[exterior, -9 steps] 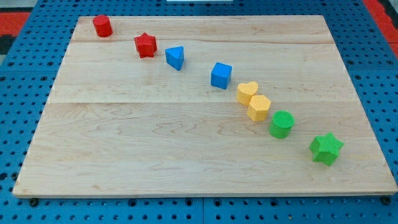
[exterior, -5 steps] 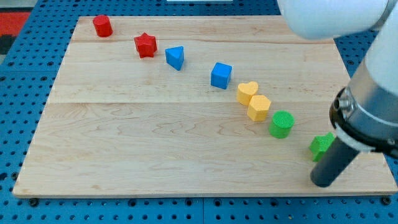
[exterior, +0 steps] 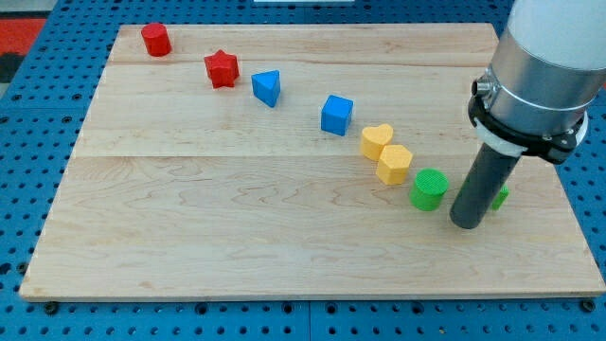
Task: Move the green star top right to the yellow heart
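Camera view: my tip (exterior: 468, 224) hides most of the green star (exterior: 499, 197).

You see only small green sliver of green star (exterior: 499, 198) at right side of rod (exterior: 481, 187); rest is hidden behind rod, star shape not readable. My tip (exterior: 466, 225) covers board (exterior: 237, 237) under it. Arm body (exterior: 540, 66) is cut by top and right edge, hides part of board's right edge.
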